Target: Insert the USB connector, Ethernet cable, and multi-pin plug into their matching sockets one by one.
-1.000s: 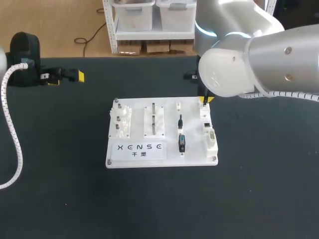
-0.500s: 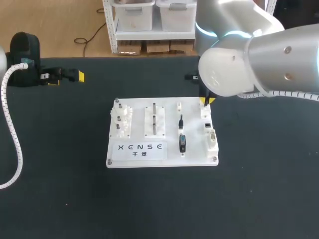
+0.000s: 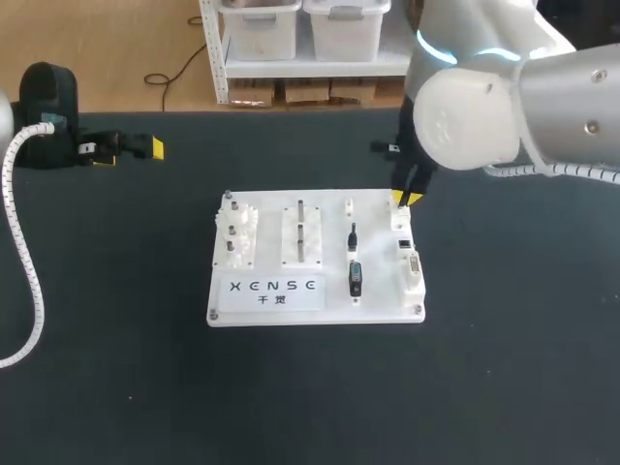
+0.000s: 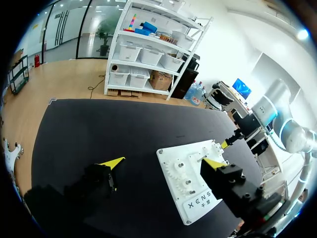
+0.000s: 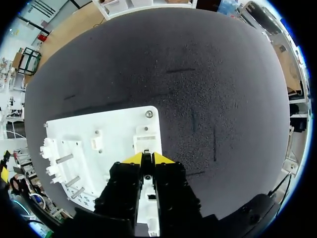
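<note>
— Plugs first: where do they stand?
— On the white rectangular plastic board (image 3: 381, 286) lying about midway on the black matte table (image 3: 116, 387). Toward the board's near edge, right of its middle, a chunky black plug (image 3: 354, 278) stands in its holder. Just behind it sits a slim black connector (image 3: 352, 235). Both are apart from the sockets.
— And the sockets?
— They run along the board's right edge. A wide white multi-pin socket (image 3: 412, 268) is nearest and a small dark-mouthed square socket (image 3: 402, 244) is behind it. A white socket block (image 3: 399, 219) sits at the far right corner.
— Anything else on the board?
— White toothed gears on pegs (image 3: 235, 237) stand by the left edge, and thin metal pins on a white strip (image 3: 300, 232) stand in the middle.
— What about the right claw?
— The right gripper (image 5: 147, 157) hangs over the board's far right corner, just above that far socket block. Its fingers are drawn almost together, leaving only a thin slit between the yellow tips. I cannot tell whether anything sits in that slit.
— And the left one?
— The left gripper (image 4: 163, 162) is at the table's far left corner, well apart from the board. Its fingers are spread wide, with nothing held between them.
</note>
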`<action>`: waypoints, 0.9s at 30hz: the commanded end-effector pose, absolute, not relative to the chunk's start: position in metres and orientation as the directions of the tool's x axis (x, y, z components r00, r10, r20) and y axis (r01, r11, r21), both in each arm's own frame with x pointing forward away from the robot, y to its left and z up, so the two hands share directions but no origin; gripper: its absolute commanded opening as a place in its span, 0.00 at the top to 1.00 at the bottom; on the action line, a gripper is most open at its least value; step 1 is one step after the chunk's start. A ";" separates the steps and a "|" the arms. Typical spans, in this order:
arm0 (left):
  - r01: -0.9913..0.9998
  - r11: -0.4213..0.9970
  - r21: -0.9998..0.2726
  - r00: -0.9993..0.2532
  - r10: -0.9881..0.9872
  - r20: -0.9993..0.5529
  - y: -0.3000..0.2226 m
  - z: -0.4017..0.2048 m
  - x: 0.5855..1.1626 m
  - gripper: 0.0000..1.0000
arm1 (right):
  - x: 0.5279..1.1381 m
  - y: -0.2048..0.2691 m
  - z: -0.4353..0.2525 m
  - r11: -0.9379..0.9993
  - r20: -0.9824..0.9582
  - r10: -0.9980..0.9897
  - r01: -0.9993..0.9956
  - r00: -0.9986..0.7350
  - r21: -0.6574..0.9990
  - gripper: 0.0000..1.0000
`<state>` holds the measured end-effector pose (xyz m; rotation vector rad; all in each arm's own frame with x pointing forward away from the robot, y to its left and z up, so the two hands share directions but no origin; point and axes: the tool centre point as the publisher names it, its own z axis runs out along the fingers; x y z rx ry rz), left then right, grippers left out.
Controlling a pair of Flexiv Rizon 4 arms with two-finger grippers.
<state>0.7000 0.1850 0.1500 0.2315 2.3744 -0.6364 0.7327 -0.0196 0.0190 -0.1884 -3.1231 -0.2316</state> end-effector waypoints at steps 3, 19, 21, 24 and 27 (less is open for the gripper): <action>0.321 0.866 -0.383 -0.767 0.000 -0.642 0.185 0.150 0.700 0.00 | 0.731 -0.024 0.001 0.989 -0.003 0.105 0.105 -0.994 0.101 1.00; 0.321 0.866 -0.383 -0.767 0.000 -0.642 0.185 0.150 0.700 0.00 | 0.727 -0.023 -0.007 1.000 -0.087 0.018 0.015 -0.996 0.027 1.00; 0.321 0.866 -0.383 -0.767 0.000 -0.642 0.185 0.150 0.700 0.00 | 0.726 -0.024 -0.008 1.000 -0.095 0.010 0.007 -0.995 0.029 1.00; 0.321 0.866 -0.383 -0.767 0.000 -0.642 0.185 0.150 0.700 0.00 | 0.726 -0.025 -0.013 0.999 -0.086 0.015 0.013 -0.996 0.031 1.00; 0.321 0.866 -0.383 -0.767 0.000 -0.642 0.185 0.150 0.700 0.00 | 0.727 -0.026 -0.014 0.999 -0.077 0.025 0.023 -0.997 0.030 1.00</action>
